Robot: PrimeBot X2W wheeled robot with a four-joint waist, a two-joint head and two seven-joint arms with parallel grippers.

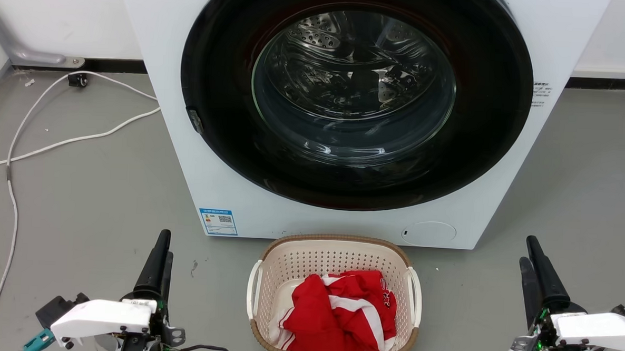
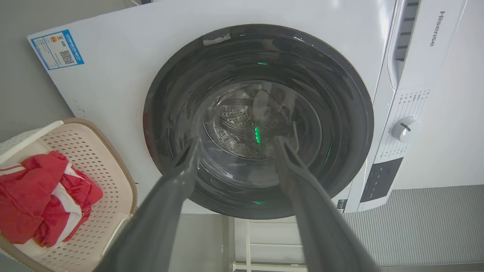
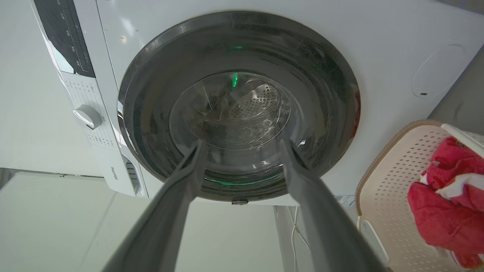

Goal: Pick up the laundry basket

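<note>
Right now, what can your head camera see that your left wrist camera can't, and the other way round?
Head view extras: the white cables on the floor, the right gripper, and both white handles of the laundry basket. Left wrist view extras: the washer's control dial, its dark display panel and the Hisense name. Both share the washing machine with its round dark door, the blue label, the basket holding red and white cloth, and the left gripper, open.
</note>
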